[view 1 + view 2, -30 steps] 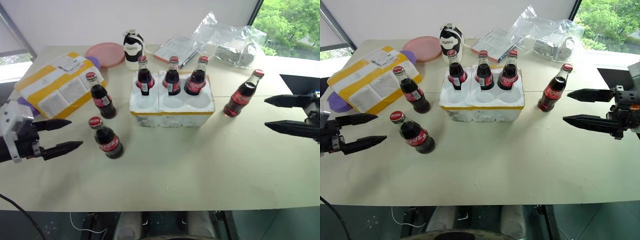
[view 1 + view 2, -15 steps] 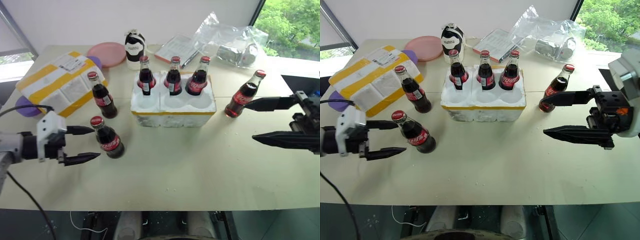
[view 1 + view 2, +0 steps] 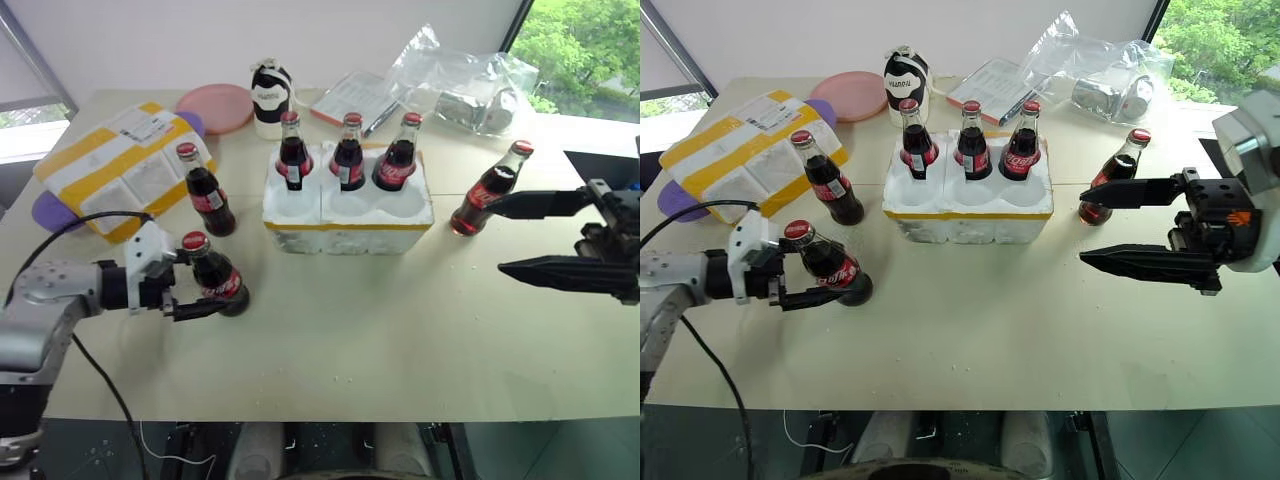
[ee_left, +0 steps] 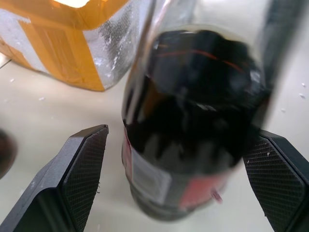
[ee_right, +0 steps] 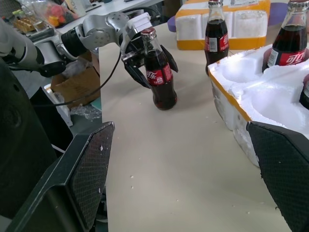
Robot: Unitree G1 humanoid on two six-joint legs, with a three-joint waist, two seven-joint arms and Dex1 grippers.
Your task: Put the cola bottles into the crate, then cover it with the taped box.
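Three cola bottles [image 3: 347, 152] stand in the back wells of the white crate [image 3: 345, 218]; its front wells are empty. A fourth bottle [image 3: 212, 278] stands left of the crate, and my left gripper [image 3: 215, 284] is open with a finger on each side of it, small gaps showing in the left wrist view [image 4: 176, 140]. Another bottle [image 3: 205, 190] stands by the taped box [image 3: 120, 170] at the far left. One more bottle [image 3: 487, 198] stands right of the crate, where my right gripper [image 3: 495, 238] hangs open and empty, its upper finger reaching level with that bottle.
Behind the crate are a pink plate [image 3: 215, 106], a stubby black-and-white container [image 3: 267, 95], a booklet [image 3: 350, 96] and a clear plastic bag [image 3: 465, 85]. A purple object [image 3: 48, 211] lies under the taped box's edge. A black cable [image 3: 70, 225] trails from my left arm.
My left gripper has moved right and now has its open fingers either side of the near left bottle. My right gripper has shifted a little left toward the right-hand bottle.
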